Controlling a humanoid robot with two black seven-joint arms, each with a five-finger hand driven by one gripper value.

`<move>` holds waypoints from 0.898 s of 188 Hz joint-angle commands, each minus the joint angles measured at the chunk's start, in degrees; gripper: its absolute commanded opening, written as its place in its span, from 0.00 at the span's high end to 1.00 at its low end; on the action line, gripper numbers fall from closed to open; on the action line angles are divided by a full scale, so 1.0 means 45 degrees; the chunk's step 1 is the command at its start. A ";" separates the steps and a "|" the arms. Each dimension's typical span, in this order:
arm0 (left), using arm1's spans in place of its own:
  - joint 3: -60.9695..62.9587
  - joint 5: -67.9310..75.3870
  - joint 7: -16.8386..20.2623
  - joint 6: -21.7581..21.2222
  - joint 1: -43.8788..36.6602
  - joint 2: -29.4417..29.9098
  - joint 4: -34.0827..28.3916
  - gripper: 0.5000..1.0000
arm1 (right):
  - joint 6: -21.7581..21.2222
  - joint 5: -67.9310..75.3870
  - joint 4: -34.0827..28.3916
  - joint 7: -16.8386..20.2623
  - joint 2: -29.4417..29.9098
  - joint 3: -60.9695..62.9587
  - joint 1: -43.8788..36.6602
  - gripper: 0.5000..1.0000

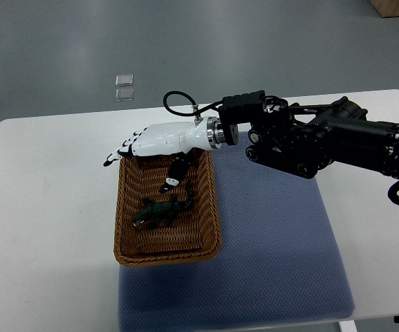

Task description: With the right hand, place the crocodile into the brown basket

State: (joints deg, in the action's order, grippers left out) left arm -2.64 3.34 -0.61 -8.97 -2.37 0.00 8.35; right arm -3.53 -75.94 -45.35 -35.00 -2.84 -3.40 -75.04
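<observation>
Mat (pixel 275 228) nearmost, basket (pixel 164 261) partly on it; crocodile (pixel 161 211) lying flat inside, camera-side of the right hand (pixel 154 142) and its fingers (pixel 125 149), long axis roughly left to right; fingers spread, empty, over the far rim; placement judged done; left hand unseen.

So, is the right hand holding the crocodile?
No, the crocodile lies on the floor of the brown basket, and the right hand hovers over the basket's far end with fingers spread, holding nothing.
</observation>
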 commanded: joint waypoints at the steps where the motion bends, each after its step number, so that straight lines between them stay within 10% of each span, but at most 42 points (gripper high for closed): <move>1: 0.0000 0.0000 0.0000 0.0000 0.0000 0.0000 0.0000 0.00 | -0.1089 0.1016 -0.0001 0.0000 -0.0580 0.1010 0.0172 0.17; 33: 0.0000 0.0000 0.0000 0.0000 0.0000 0.0000 0.0000 0.00 | -0.2673 0.3615 -0.0001 0.0000 -0.1382 0.2358 0.0583 0.17; 169: 0.0000 0.0000 0.0000 0.0000 0.0000 0.0000 0.0000 0.00 | -0.4997 1.5529 0.1522 0.5199 -0.4038 0.4057 0.3591 0.17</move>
State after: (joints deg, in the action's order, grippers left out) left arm -2.64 3.34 -0.62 -8.97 -2.37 0.00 8.35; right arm -25.83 -14.69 -40.89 -15.75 -20.87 14.88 -60.74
